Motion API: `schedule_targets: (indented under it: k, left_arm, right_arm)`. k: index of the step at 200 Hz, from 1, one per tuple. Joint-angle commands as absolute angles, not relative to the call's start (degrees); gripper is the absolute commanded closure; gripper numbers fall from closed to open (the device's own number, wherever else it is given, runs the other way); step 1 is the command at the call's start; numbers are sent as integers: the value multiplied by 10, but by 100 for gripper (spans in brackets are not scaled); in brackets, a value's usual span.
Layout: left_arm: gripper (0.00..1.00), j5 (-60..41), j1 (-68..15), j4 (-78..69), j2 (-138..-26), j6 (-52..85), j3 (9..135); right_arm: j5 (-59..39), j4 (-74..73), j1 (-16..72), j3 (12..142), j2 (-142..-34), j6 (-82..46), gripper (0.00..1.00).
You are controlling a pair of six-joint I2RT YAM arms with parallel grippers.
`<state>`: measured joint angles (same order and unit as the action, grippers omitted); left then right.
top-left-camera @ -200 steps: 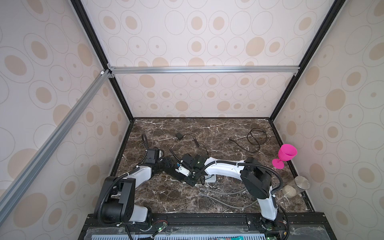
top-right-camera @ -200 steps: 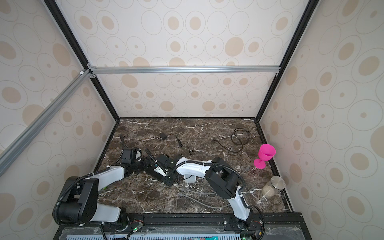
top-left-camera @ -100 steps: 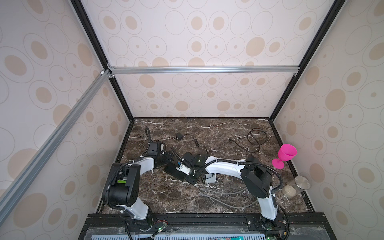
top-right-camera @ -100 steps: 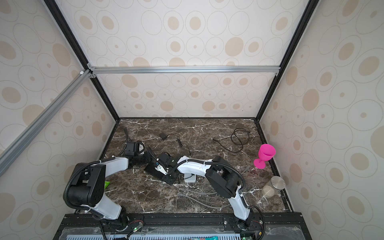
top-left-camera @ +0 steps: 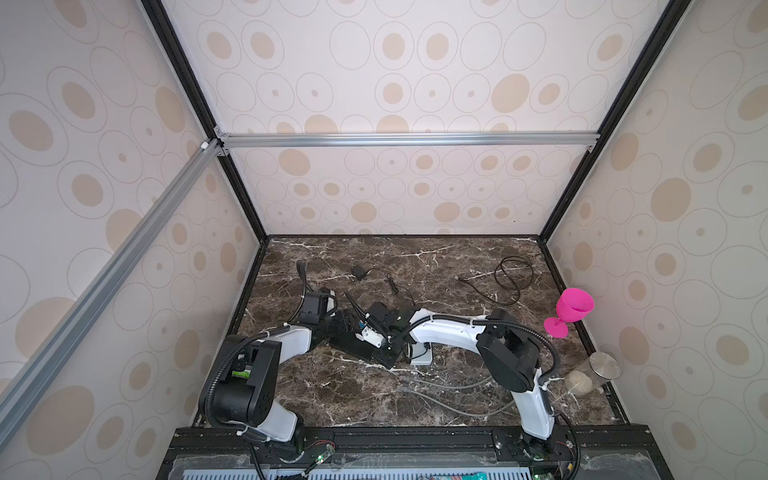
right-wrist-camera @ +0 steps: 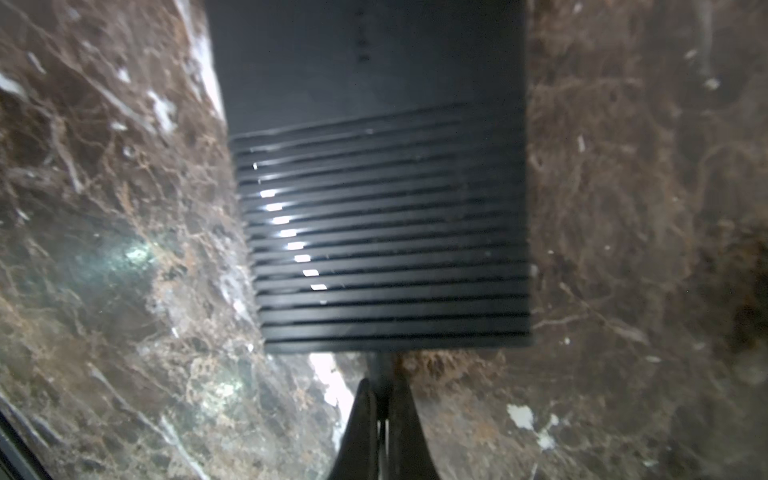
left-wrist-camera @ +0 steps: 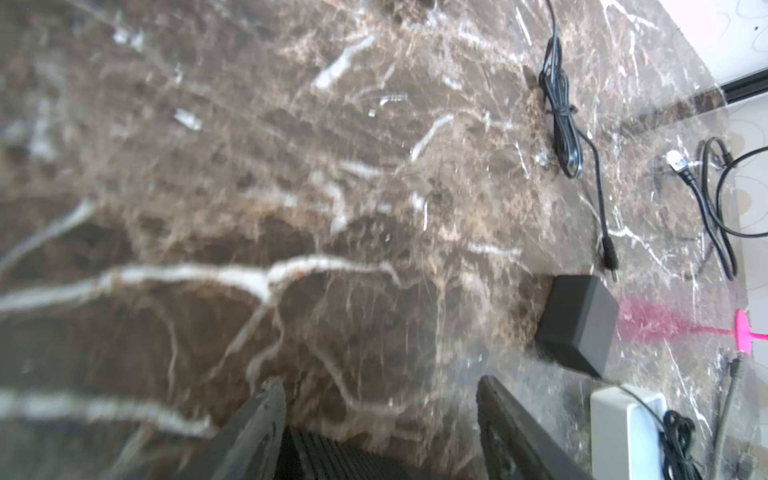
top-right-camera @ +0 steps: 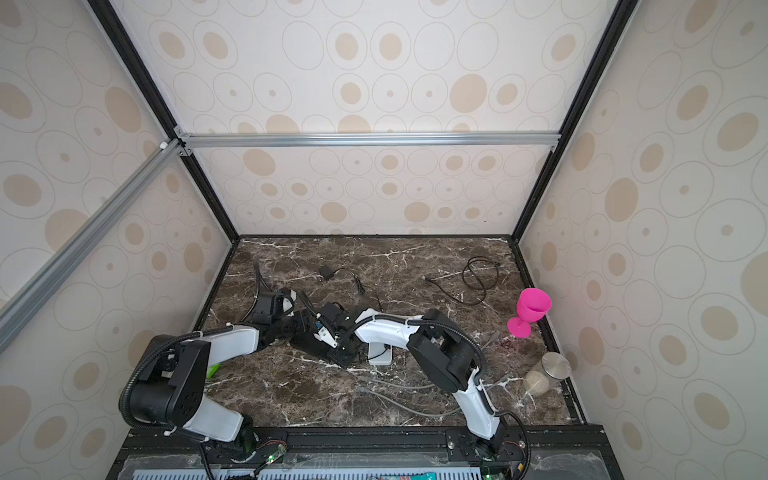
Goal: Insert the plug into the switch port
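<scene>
The switch (right-wrist-camera: 374,187) is a flat black box with a ribbed top, lying on the marble table (top-left-camera: 415,395) near the middle in both top views (top-left-camera: 353,347) (top-right-camera: 318,345). My right gripper (right-wrist-camera: 382,388) is shut on a thin dark plug (right-wrist-camera: 383,368), whose tip meets the switch's near edge. The port itself is hidden. My left gripper (left-wrist-camera: 380,390) is open, its fingers (left-wrist-camera: 262,419) wide apart. A ribbed corner of the switch (left-wrist-camera: 332,457) lies between them beside one finger, with bare marble up to the other finger.
A bundled black cable (left-wrist-camera: 561,124) ends in a loose barrel plug (left-wrist-camera: 609,253) beside a black block (left-wrist-camera: 577,324). A white power strip (top-left-camera: 420,355) sits right of the switch. Farther right are a black coiled cable (top-left-camera: 513,274), a pink goblet (top-left-camera: 571,309) and a jar (top-left-camera: 594,372). Grey cables (top-left-camera: 440,399) lie in front.
The left arm has folded in and its wrist has shifted slightly toward the back, with the jaws a little narrower. The right arm and the switch have stayed put.
</scene>
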<state>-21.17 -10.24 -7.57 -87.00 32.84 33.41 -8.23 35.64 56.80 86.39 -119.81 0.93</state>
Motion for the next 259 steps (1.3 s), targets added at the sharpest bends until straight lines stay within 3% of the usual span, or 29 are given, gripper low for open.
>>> schedule_targets:
  k: [1,90,259]
  left_arm:
    - [27,-252,-117,30,-882,366,282]
    - [27,-265,-119,17,-893,354,280]
    - [28,-266,-121,7,-896,355,275]
  right_arm:
    - [-99,333,567,891,-1216,15,100]
    - [-91,344,566,935,-1209,97,100]
    - [-125,360,565,1057,-1284,107,100]
